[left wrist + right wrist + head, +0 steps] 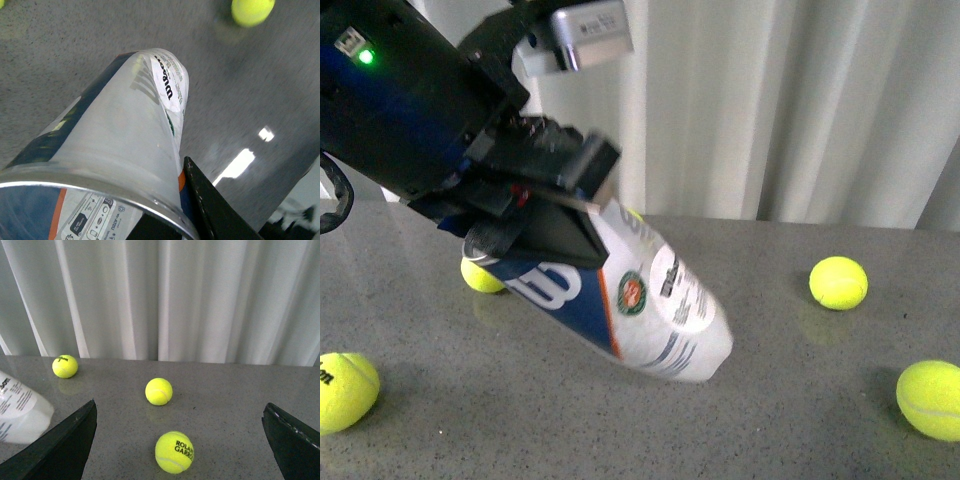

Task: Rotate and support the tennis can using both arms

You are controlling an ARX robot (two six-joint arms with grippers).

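**A:** State of the left gripper [555, 225]?

**B:** Clamped on the can [640, 300] at its raised end. The left wrist view shows one black finger [205, 205] flat against the label, just below the silver rim [100, 192].

**A:** Can position?

**B:** Tilted. The raised end is up in the gripper. The lower end is in the air, above the table [800, 430].

**A:** Right gripper [180, 410]?

**B:** Fingers spread wide, nothing between them. It is apart from the can, and only the can's lower end shows beside one finger.

**A:** Other items?

**B:** Five balls. Two balls are just behind the can's raised end. A third [342, 392] is well to the left of the can. Two more [838, 282] [930, 400] are well to its right. A curtain [770, 100] hangs behind the can.
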